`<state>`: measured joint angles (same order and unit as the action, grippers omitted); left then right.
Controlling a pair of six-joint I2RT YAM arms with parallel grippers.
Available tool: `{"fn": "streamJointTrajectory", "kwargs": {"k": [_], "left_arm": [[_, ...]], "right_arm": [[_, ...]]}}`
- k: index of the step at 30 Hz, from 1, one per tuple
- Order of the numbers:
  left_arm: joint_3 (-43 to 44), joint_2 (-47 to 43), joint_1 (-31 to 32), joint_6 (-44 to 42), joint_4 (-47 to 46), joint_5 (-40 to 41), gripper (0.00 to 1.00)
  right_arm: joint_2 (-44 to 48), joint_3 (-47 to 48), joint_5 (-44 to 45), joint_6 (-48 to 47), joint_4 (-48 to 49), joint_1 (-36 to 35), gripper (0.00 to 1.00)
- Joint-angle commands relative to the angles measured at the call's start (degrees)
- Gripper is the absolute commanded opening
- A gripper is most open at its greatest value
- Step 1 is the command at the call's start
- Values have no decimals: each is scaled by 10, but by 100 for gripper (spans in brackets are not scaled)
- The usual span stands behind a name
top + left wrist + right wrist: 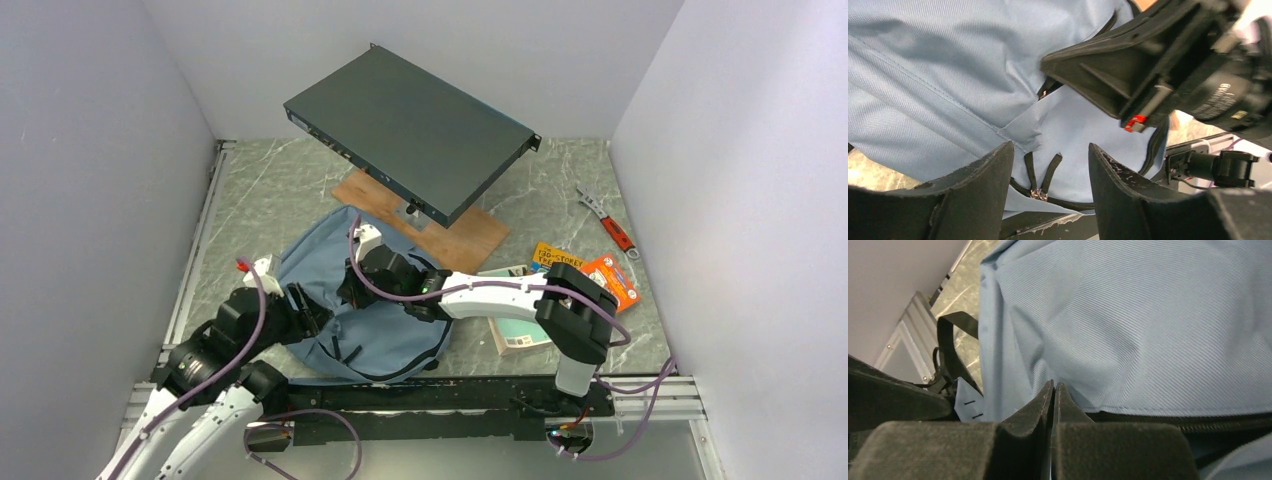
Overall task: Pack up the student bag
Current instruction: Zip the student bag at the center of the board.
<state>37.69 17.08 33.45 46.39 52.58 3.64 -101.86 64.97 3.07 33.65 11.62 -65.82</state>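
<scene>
Two arms stand at the near edge of the desk. The left pincer sits at the left side of the student bag. Its jaws are apart, and blue cloth and two black zip pulls show in the gap.

The right pincer leans across the middle of the bag, close to the left one. Its jaws are pressed tight together at a fold of cloth beside a black zip. I cannot tell if any cloth is nipped.

The bag lies flat, near and in the middle. The right arm crosses over a pale book. Just past it lie an orange book and a yellow card.

Farther back, a wooden board meets the bag's far edge. A dark flat box stands raised and tilted above the board. A wrench lies by the right wall. Bare desk shows at the far left. Walls close in on the left, right and back.
</scene>
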Motion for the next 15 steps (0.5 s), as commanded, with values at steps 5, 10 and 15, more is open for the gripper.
{"fn": "streamJointTrajectory", "kwargs": {"k": [5,10,15], "left_arm": [[-45,74,0,-1,-68,-29,66],[-54,119,0,-15,-93,-22,67],[-45,158,-1,-10,-76,15,53]], "right_arm": [[60,16,24,14,-10,3,0],[52,22,3,19,-3,3,0],[53,28,6,14,-11,3,0]]}}
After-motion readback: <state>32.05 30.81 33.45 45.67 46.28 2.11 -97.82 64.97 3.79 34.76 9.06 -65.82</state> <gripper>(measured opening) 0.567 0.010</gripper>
